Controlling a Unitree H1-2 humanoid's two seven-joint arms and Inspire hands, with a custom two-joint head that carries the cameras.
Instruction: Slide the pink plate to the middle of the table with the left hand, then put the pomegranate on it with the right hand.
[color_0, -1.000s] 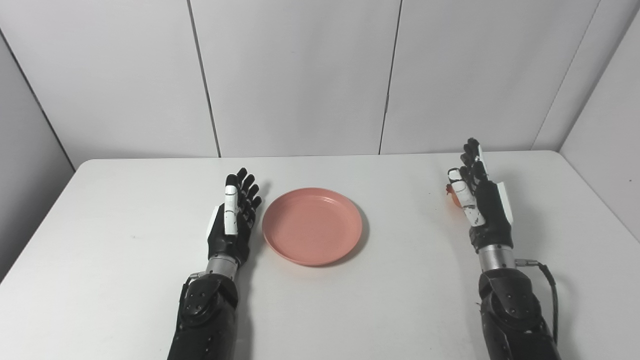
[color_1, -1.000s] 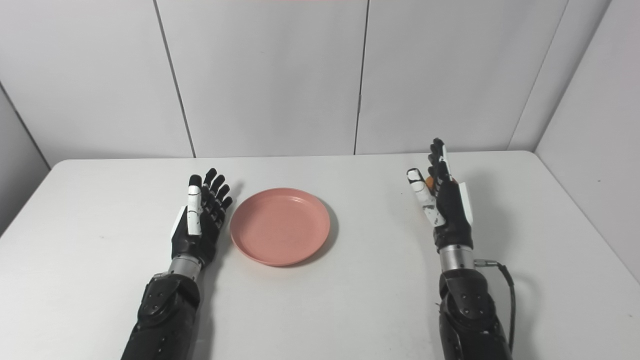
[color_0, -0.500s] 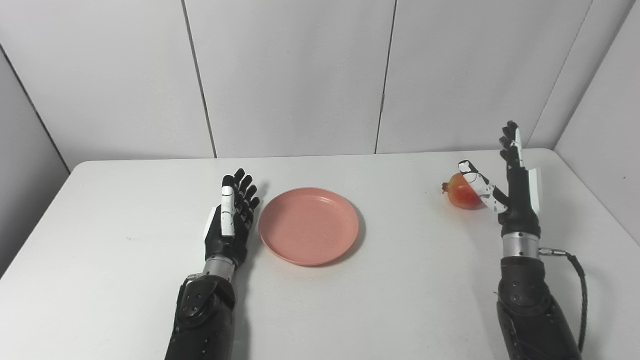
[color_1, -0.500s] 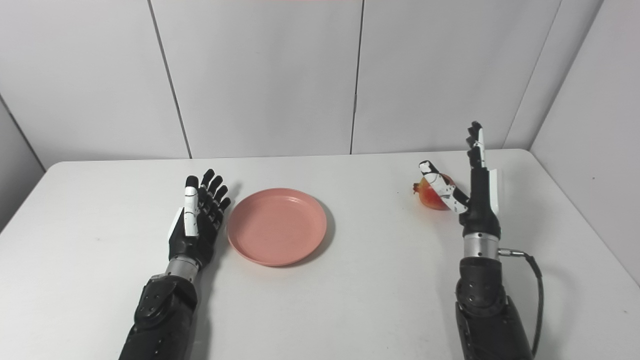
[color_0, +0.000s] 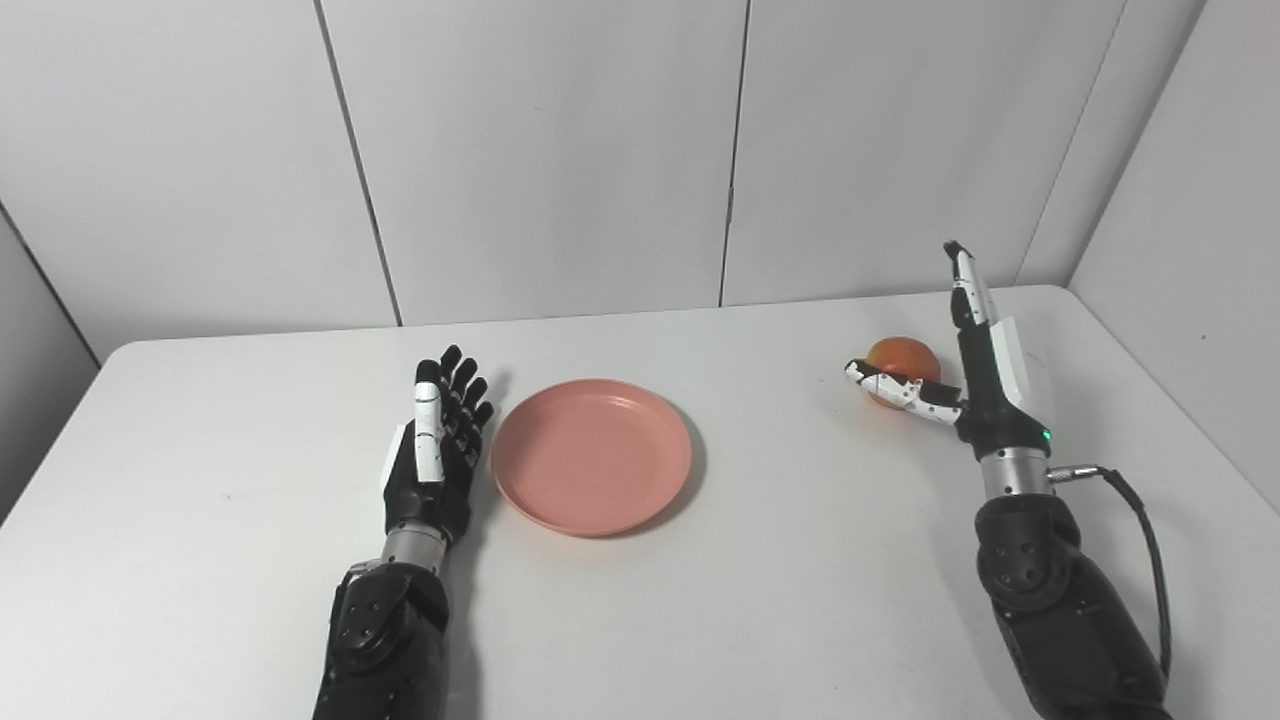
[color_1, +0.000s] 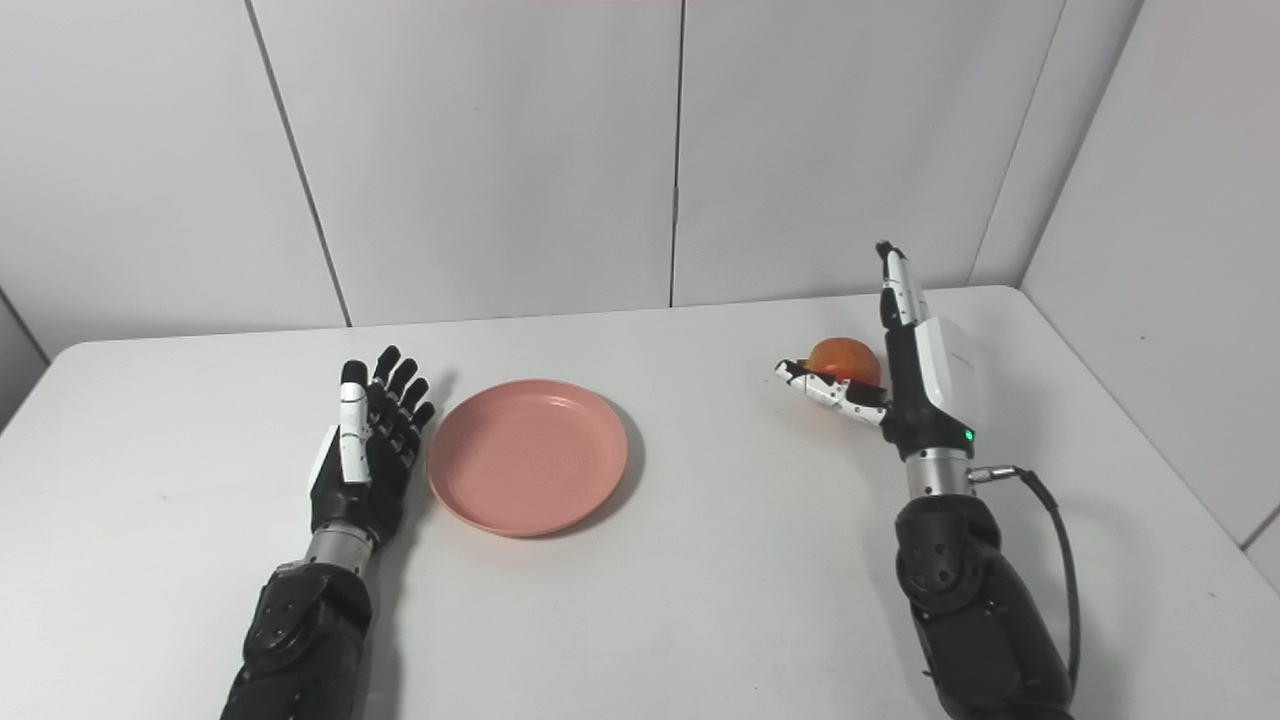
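left hand (color_0: 432, 458) open, just beside pink plate (color_0: 591, 455) | right hand (color_0: 975, 375) open, thumb before pomegranate (color_0: 902, 362), no grasp | table (color_0: 750, 600)

The right hand's (color_0: 985, 365) thumb crosses the front of the pomegranate (color_0: 900, 355), hiding its lower part; whether the two touch cannot be told. Both forearms are cut off by the bottom edge.
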